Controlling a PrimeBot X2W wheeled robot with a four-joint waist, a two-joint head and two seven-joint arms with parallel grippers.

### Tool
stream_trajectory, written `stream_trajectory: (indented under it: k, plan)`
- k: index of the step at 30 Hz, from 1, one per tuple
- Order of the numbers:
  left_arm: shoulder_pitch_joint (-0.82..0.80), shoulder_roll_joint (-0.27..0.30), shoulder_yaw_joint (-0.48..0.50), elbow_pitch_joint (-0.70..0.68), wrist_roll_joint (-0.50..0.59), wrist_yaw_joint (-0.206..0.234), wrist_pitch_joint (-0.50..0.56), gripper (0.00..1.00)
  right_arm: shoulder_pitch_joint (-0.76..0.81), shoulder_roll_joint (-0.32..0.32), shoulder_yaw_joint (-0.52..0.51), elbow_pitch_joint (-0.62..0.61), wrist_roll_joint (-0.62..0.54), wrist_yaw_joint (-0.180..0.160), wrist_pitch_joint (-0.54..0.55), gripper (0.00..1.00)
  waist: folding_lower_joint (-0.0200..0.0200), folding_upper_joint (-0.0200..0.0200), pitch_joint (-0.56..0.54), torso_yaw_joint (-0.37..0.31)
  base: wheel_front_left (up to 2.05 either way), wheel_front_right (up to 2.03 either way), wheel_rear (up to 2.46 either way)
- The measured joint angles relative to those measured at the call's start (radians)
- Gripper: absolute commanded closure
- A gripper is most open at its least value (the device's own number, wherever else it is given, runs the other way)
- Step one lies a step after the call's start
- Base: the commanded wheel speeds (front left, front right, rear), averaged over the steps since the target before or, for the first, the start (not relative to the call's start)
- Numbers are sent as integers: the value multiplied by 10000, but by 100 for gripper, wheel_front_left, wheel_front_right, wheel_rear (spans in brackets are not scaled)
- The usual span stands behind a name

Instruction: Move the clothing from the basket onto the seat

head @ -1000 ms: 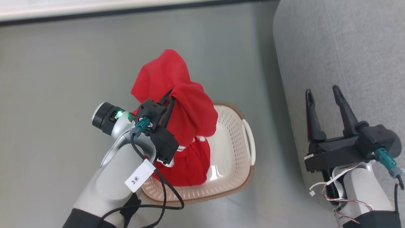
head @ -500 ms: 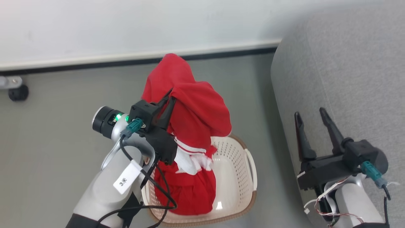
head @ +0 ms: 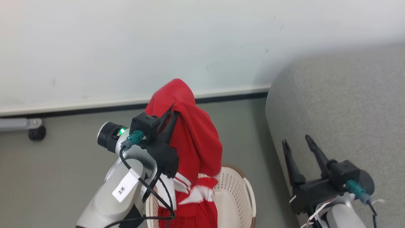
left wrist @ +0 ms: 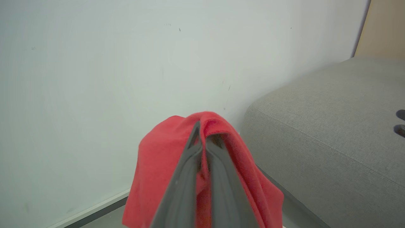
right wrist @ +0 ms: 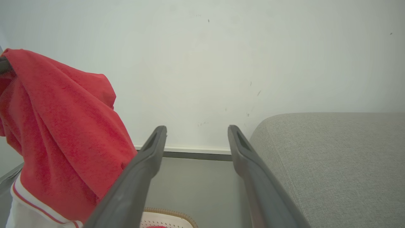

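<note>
Soft, even, bright light fills every view, with no hard shadows. The white wall (head: 190, 47) is slightly washed out toward the head view's upper left corner and greys gently just above the seat (head: 348, 110). In the left wrist view the fingers (left wrist: 183, 196) of the left gripper (left wrist: 202, 133) and the clothing (left wrist: 152, 171) are blurred, too near the lens. The right gripper (right wrist: 196, 127) looks soft-edged low down, while the seat's weave stays sharp.

We count one left gripper (head: 175, 110), one right gripper (head: 296, 139), one basket (head: 236, 187), one seat (head: 348, 110), and red clothing (head: 193, 139); whether that is one piece or two, we cannot tell.
</note>
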State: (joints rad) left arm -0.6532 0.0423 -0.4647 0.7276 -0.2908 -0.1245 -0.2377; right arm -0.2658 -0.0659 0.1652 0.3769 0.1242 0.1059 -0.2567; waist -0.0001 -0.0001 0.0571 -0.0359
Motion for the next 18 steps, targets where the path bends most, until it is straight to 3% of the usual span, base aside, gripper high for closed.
stream_trajectory:
  k: [18]
  plan:
    - [523, 8, -959, -1202, -748, -75, 922, 100, -349, -8, 2345, 1448, -79, 174, 0, 0, 0, 0, -1816, 222, 0, 0, 0]
